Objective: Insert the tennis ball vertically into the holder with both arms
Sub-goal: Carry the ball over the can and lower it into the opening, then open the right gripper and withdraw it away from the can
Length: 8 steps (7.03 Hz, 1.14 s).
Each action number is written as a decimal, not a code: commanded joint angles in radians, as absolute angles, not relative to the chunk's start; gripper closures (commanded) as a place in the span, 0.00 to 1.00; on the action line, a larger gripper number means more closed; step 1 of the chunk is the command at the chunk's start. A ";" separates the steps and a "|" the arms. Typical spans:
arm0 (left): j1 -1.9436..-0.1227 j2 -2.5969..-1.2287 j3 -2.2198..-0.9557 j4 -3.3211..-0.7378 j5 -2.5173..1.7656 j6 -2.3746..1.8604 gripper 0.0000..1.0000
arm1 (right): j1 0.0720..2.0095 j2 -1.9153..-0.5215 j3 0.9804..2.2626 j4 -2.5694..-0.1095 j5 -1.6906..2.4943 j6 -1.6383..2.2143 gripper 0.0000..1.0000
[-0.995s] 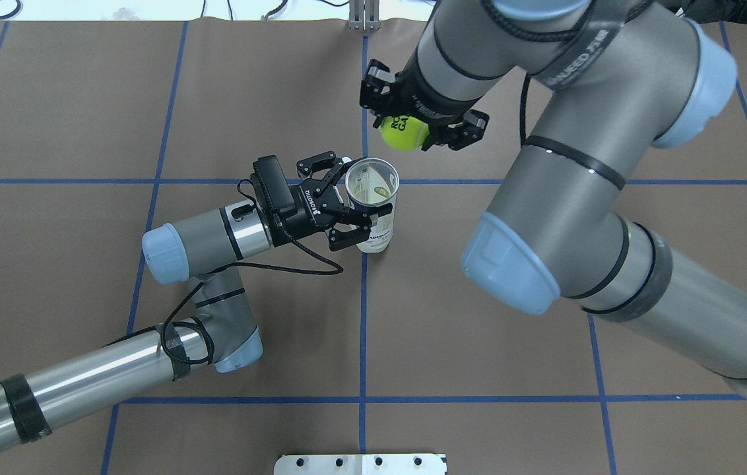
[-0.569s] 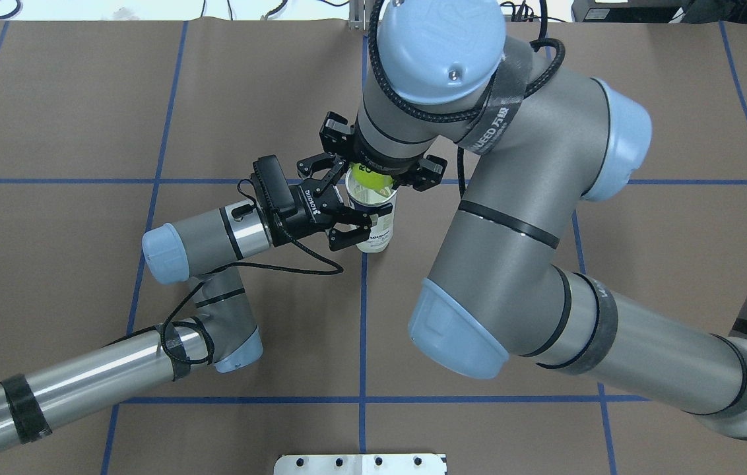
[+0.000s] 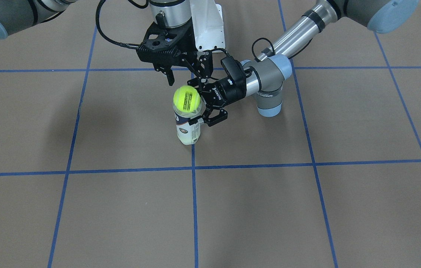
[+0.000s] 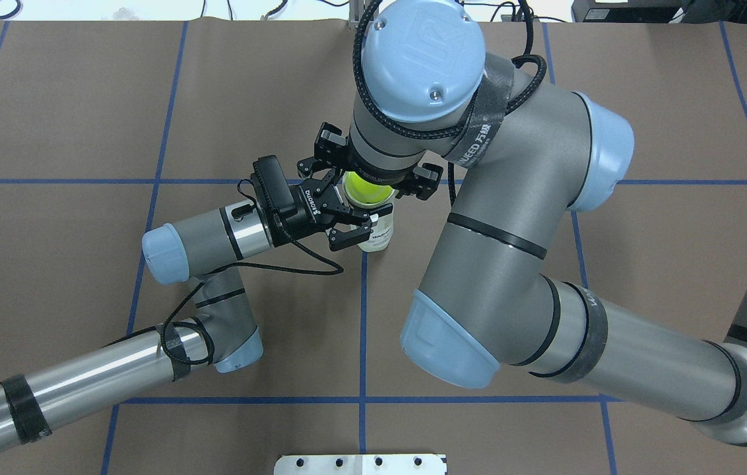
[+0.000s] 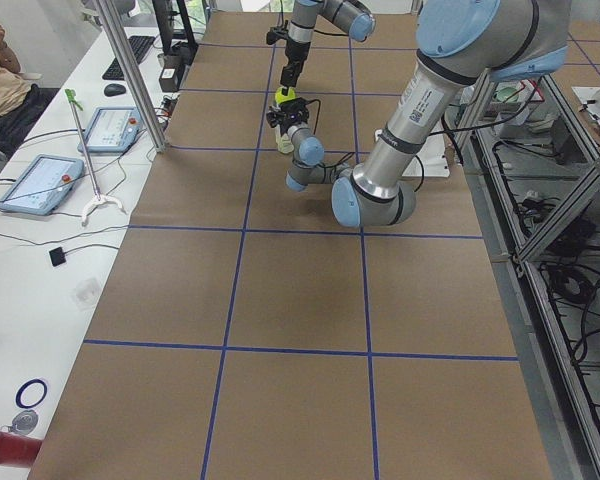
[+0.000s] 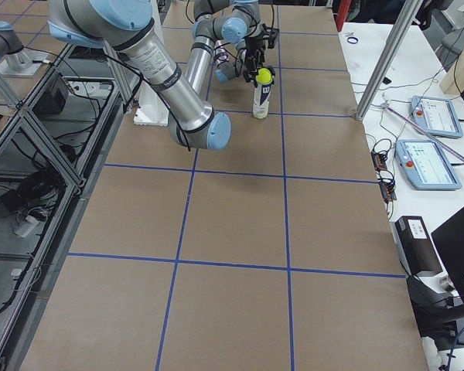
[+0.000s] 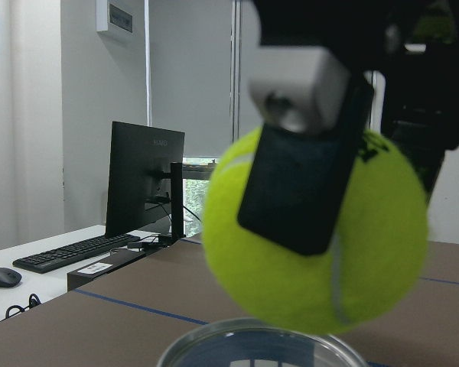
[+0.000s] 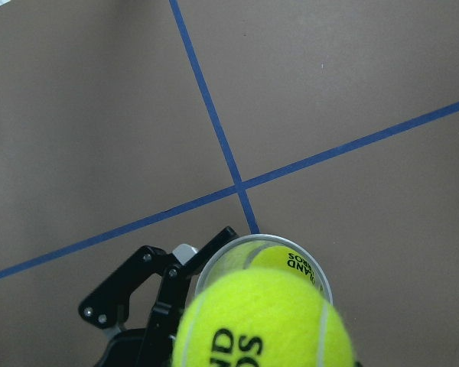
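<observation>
The holder (image 3: pixel 188 130) is a clear can with a white and navy label, standing upright near the table's middle. My left gripper (image 3: pixel 196 110) comes in from the side and is shut on its upper part (image 4: pixel 377 232). A yellow-green tennis ball (image 3: pixel 186 99) hangs right at the can's silver rim (image 7: pixel 260 345). My right gripper (image 3: pixel 187 88) points straight down and is opening around the ball (image 4: pixel 365 190), one black pad (image 7: pixel 298 183) across its face. A second ball (image 8: pixel 287 262) lies inside the can (image 8: pixel 214 264). The right wrist hides most of its fingers from overhead.
The white pedestal base (image 3: pixel 206 22) stands behind the can on the robot's side. A metal plate (image 4: pixel 360 464) sits at the near table edge. Tablets (image 5: pixel 40 182) and a seated person (image 5: pixel 0 60) are at a side desk. Blue tape lines cross the brown surface.
The right arm swung in from the back right and brought the ball over the can's mouth, then slightly lower. The left gripper and the can have stayed still.
</observation>
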<state>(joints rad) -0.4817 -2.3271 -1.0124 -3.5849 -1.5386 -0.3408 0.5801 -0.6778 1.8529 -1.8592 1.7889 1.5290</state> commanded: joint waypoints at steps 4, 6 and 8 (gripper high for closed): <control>-0.482 -2.329 -1.012 -3.585 -1.539 -0.342 0.11 | 0.650 -0.683 1.861 -1.859 1.827 1.422 0.01; -0.482 -2.329 -1.023 -3.586 -1.539 -0.342 0.08 | 0.829 -0.751 1.859 -1.859 1.986 1.231 0.01; -0.492 -2.330 -1.063 -3.588 -1.537 -0.350 0.07 | 1.031 -0.891 1.853 -1.850 2.118 0.898 0.01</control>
<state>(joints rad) -0.4851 -2.3295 -1.0368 -3.5873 -1.5376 -0.3446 0.9086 -0.8090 1.8566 -1.8558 2.0359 1.0999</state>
